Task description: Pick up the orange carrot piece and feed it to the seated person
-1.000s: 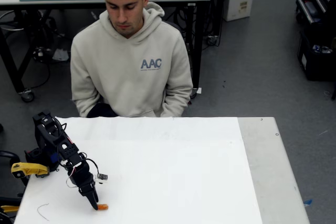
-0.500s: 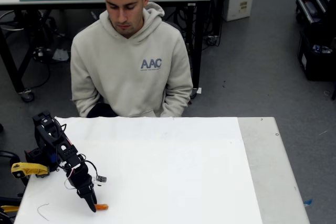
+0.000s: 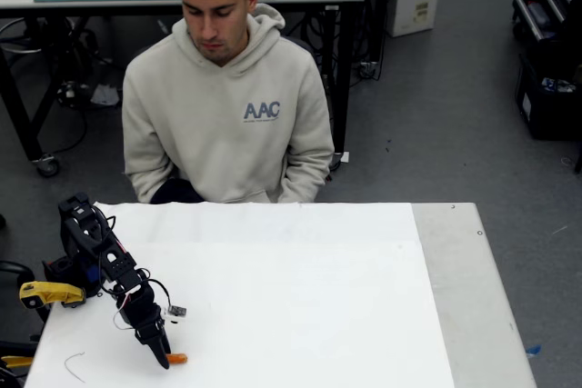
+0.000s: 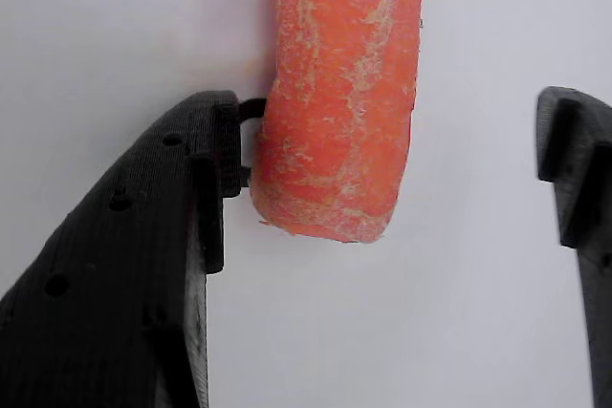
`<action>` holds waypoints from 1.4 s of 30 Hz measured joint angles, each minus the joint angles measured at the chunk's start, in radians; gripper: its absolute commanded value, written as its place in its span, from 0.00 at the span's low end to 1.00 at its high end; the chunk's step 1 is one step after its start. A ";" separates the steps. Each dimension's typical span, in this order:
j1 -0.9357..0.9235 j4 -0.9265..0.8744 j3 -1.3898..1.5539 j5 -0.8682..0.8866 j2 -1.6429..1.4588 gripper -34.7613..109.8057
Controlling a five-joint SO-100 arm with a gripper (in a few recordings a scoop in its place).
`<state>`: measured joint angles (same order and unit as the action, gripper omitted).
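fixed view, arm: the black arm reaches down over the white table (image 3: 300, 315) near its front left corner, with the gripper (image 3: 162, 358) lowered to the surface.
fixed view, carrot: the orange carrot piece (image 3: 176, 359) lies flat on the table, just right of the gripper tip and apparently touching it.
fixed view, person: the seated person (image 3: 227, 97) sits behind the far edge of the table, well apart from the carrot, head tilted down toward the table.
fixed view, other: a yellow clamp-like tool (image 3: 50, 293) sits at the left table edge beside the arm's base.
wrist view, fingers: the gripper (image 4: 397, 198) has its fingers apart, not clamped on anything; the left finger (image 4: 143, 265) is wide and dark, the right one is a narrow strip at the picture's right edge.
wrist view, carrot: the orange carrot piece (image 4: 339, 93) lies lengthwise between the fingers, its cut end toward the camera; it presses against the left finger, with a wide gap to the right one.
risk, off-centre grip: since only the carrot's end sits between the fingers and hard against one side, closing may push it sideways or roll it on the smooth table.
risk, shallow hold: a pinch near the end could let the piece pivot or drop on the long carry to the person.
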<state>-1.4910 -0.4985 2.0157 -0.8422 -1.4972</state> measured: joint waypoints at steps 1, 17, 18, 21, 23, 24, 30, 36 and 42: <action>0.000 0.000 0.000 0.000 0.000 0.32; -0.011 0.008 0.000 0.000 0.000 0.22; -0.011 0.008 0.000 0.000 0.000 0.22; -0.011 0.008 0.000 0.000 0.000 0.22; -0.011 0.008 0.000 0.000 0.000 0.22; -0.011 0.008 0.000 0.000 0.000 0.22; -0.008 0.002 -0.026 0.000 0.003 0.22; -0.008 0.000 -0.161 0.000 0.003 0.22; 0.018 0.000 -0.304 0.000 0.003 0.22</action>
<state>-1.4726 -0.4985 1.7119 -0.8422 -1.4941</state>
